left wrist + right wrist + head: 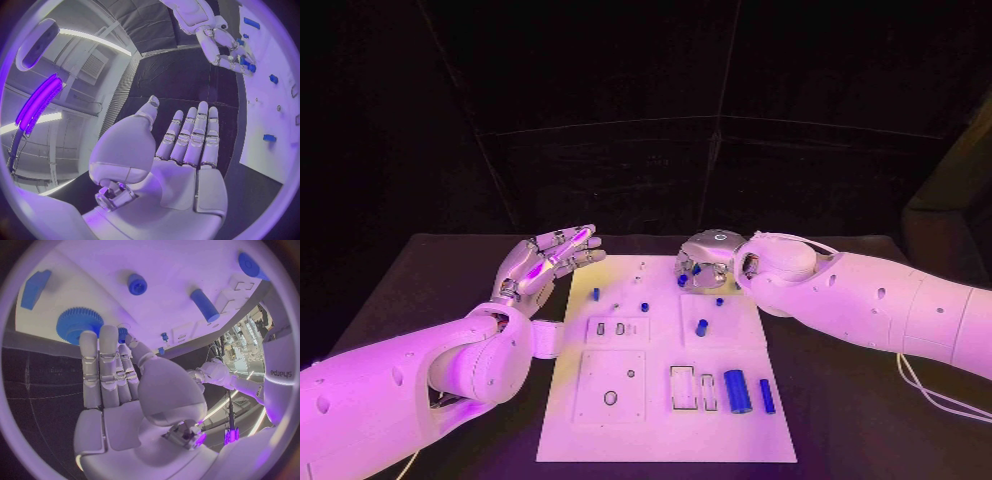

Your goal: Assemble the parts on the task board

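The white task board (574,420) lies mid-table. Blue parts are spread over it: a small peg (596,294), a short cylinder (702,326) and two long pieces (737,391) near the front right. My right hand (711,262) hangs over the board's far edge. In its wrist view the fingers (100,365) reach straight out over a blue gear (78,324). A small blue piece (123,332) sits between a fingertip and the thumb, and I cannot tell if it is pinched. My left hand (553,258) is raised off the board's far left corner, flat and empty (187,145).
Rectangular slots and round holes (610,397) mark the board's near half. A blue peg (137,284), a blue cylinder (205,305) and a blue block (34,287) lie past the right fingertips. Black table (430,270) surrounds the board.
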You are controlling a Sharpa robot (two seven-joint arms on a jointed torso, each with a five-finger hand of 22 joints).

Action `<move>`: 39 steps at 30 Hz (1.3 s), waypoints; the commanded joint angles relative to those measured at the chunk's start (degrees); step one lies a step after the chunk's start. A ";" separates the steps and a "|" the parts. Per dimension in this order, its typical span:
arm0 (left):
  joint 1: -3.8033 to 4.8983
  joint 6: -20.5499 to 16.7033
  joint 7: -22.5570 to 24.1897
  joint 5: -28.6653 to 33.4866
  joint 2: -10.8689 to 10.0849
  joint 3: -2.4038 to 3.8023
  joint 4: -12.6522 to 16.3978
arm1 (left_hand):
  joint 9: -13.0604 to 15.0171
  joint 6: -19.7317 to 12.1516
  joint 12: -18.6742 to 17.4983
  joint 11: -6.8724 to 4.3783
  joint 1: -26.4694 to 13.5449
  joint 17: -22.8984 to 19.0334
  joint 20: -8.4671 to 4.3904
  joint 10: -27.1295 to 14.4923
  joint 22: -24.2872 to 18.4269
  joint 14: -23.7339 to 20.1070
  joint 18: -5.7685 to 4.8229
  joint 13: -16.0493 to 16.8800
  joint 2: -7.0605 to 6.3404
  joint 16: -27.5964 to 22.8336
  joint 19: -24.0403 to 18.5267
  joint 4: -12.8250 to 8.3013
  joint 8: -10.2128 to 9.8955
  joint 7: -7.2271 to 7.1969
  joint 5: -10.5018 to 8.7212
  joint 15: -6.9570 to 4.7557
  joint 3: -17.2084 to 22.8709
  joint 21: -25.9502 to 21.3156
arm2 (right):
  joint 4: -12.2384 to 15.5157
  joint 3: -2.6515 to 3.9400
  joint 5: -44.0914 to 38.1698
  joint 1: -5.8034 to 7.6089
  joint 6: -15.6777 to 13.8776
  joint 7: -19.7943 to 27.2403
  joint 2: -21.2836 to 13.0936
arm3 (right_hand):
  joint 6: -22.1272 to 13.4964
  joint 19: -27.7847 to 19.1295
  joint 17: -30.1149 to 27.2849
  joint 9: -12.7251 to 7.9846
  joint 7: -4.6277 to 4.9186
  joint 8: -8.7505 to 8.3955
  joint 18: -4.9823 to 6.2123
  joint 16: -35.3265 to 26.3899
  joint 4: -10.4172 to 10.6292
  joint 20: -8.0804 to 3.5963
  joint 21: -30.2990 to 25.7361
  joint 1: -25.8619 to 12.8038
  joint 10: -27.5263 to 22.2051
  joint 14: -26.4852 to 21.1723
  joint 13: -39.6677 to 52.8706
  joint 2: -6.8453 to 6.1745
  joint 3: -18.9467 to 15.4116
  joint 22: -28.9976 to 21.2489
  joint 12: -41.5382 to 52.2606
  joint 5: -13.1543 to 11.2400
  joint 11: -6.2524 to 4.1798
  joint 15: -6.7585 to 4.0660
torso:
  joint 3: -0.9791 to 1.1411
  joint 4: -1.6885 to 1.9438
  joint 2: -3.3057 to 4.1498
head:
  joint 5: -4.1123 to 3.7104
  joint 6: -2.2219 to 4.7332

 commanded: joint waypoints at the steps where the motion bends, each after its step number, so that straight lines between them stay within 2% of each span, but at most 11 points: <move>1: 0.07 0.88 1.91 0.06 -0.17 0.04 0.10 | -0.10 0.45 0.00 -0.04 -0.11 -0.12 0.06 0.36 0.02 0.16 0.47 -0.06 0.64 -0.30 0.37 -0.20 0.08 3.83 0.32 0.05 -0.30 0.24 | 0.60 -0.02 -1.34 0.06 1.96 -0.54 -0.38 | -0.01 0.93 2.71 0.03 0.09 -0.10 -0.95 2.87 0.09 0.01 1.83 -0.16 -0.10 1.01 0.09 -0.53 0.64 2.30 -0.04 -0.20 0.07 -0.34 | 0.01 0.10 0.45 | 0.02 -0.02; 6: 0.07 0.83 1.89 0.08 -0.29 0.04 -0.21 | -0.10 0.45 0.00 -0.04 -0.11 -0.12 0.06 0.36 0.02 0.16 0.47 -0.06 0.64 -0.30 0.37 -0.20 0.08 3.83 0.32 0.05 -0.30 0.24 | 1.39 -0.03 -1.36 0.06 2.21 -0.51 -0.81 | 0.40 2.50 6.83 0.05 0.00 -0.04 -1.51 7.24 0.24 0.03 4.73 -0.47 0.49 1.12 0.11 -0.55 1.32 6.11 -0.01 -0.14 -0.07 -0.37 | 0.05 0.07 0.65 | 0.10 -0.12; 15: 0.07 0.81 1.83 0.31 -0.25 0.04 -0.70 | -0.12 0.37 -0.03 -0.01 -0.18 -0.14 0.06 0.35 0.00 0.16 0.46 -0.07 0.73 -0.34 0.41 -0.18 0.03 3.87 0.33 0.07 -0.33 0.24 | 1.56 -0.03 -1.22 0.06 2.29 -0.41 -0.95 | 1.05 3.87 10.10 0.08 0.01 0.05 -2.01 10.82 0.43 0.03 7.22 -0.72 1.13 1.14 0.12 -0.38 2.22 9.40 0.02 -0.12 -0.16 -0.39 | 0.10 0.17 1.00 | -0.04 0.14; 18: 0.07 0.79 1.80 0.35 -0.22 0.04 -0.77 | -0.14 0.35 -0.07 0.02 -0.24 -0.17 0.06 0.32 -0.01 0.14 0.45 -0.07 0.79 -0.39 0.44 -0.16 -0.01 3.91 0.33 0.09 -0.36 0.24 | 1.58 -0.03 -0.88 0.06 1.47 -0.28 -0.91 | 2.21 5.07 12.57 0.22 -0.07 0.45 -2.38 13.41 0.61 -0.05 8.94 -0.59 2.25 1.43 0.23 0.32 3.18 11.83 0.25 -0.52 -0.34 -0.55 | 0.11 0.19 1.07 | -0.03 0.17; 20: 0.07 0.78 1.76 0.37 -0.21 0.04 -0.80 | -0.14 0.35 -0.07 0.02 -0.24 -0.17 0.06 0.32 -0.01 0.14 0.45 -0.07 0.79 -0.39 0.44 -0.16 -0.01 3.91 0.33 0.09 -0.36 0.24 | 1.63 -0.03 -0.57 0.06 0.44 -0.21 -0.89 | 3.22 6.05 14.24 0.35 -0.34 0.81 -2.68 15.15 0.75 -0.18 10.20 -0.24 3.27 1.68 0.33 1.19 4.18 13.68 0.47 -1.80 -0.55 -0.79 | 0.12 0.19 1.15 | 0.00 0.21; 22: 0.07 0.81 1.70 0.38 -0.19 0.04 -0.85 | -0.14 0.35 -0.07 0.02 -0.24 -0.17 0.06 0.32 -0.01 0.14 0.45 -0.07 0.79 -0.39 0.44 -0.16 -0.01 3.91 0.33 0.09 -0.36 0.24 | 1.71 -0.03 -0.22 0.06 -1.19 -0.21 -0.90 | 4.68 7.30 16.21 0.57 -0.62 1.34 -3.07 17.25 0.86 -0.44 11.84 0.32 4.81 1.91 0.52 2.20 5.68 16.09 0.79 -3.04 -1.02 -1.07 | 0.11 0.19 1.19 | 0.01 0.35; 25: 0.07 0.84 1.65 0.39 -0.16 0.04 -0.93 | -0.17 0.18 -0.11 0.06 -0.29 -0.19 0.07 0.28 -0.03 0.13 0.43 -0.08 0.89 -0.44 0.47 -0.15 -0.08 3.95 0.32 0.11 -0.38 0.24 | 1.92 -0.03 0.61 0.06 -3.86 -0.41 -0.93 | 5.82 8.04 17.33 0.72 -0.76 1.60 -3.35 18.70 1.09 -0.73 13.13 0.79 6.08 1.83 0.67 3.02 7.72 17.82 0.78 -3.97 -1.29 -1.28 | 0.10 0.24 1.22 | 0.02 0.48; 30: 0.07 0.69 1.63 0.45 -0.20 0.04 -1.07 | -0.19 0.09 -0.17 0.09 -0.31 -0.23 0.07 0.23 -0.06 0.10 0.41 -0.08 1.02 -0.50 0.49 -0.16 -0.15 3.99 0.33 0.14 -0.38 0.24 | 2.41 0.01 2.76 0.06 -7.75 -1.48 -0.80 | 6.22 7.84 17.68 0.69 -0.66 1.30 -3.42 19.62 1.22 -0.77 13.86 0.76 6.58 1.33 0.67 2.17 10.16 18.54 0.22 -4.59 -1.38 -1.22 | 0.16 0.25 1.39 | 0.29 0.63; 36: 0.08 0.53 1.70 0.79 -0.17 0.04 -1.22 | -0.23 -0.01 -0.29 0.15 -0.24 -0.31 0.07 0.11 -0.11 -0.01 0.36 -0.09 1.22 -0.66 0.52 -0.28 -0.29 4.03 0.33 0.20 -0.36 0.21 | 1.56 0.07 4.15 0.12 -9.83 -2.79 0.52 | 6.24 7.70 17.98 0.64 -0.62 1.02 -3.44 20.22 1.51 -0.70 14.19 0.44 6.51 1.13 0.62 1.31 11.29 18.88 0.00 -5.11 -1.31 -1.16 | 0.09 0.46 1.58 | 0.44 0.93; 39: 0.09 0.56 1.71 0.85 -0.10 0.04 -1.26 | -0.24 -0.09 -0.33 0.16 -0.16 -0.34 0.07 0.07 -0.14 -0.04 0.35 -0.09 1.29 -0.72 0.52 -0.36 -0.34 4.05 0.34 0.21 -0.33 0.20 | 0.91 0.08 4.40 0.17 -10.70 -3.19 1.39 | 6.18 7.66 18.06 0.60 -0.58 0.88 -3.46 20.41 1.67 -0.66 14.31 0.31 6.37 1.07 0.58 1.07 11.69 19.01 -0.06 -5.18 -1.24 -1.13 | 0.07 0.61 1.67 | 0.60 0.83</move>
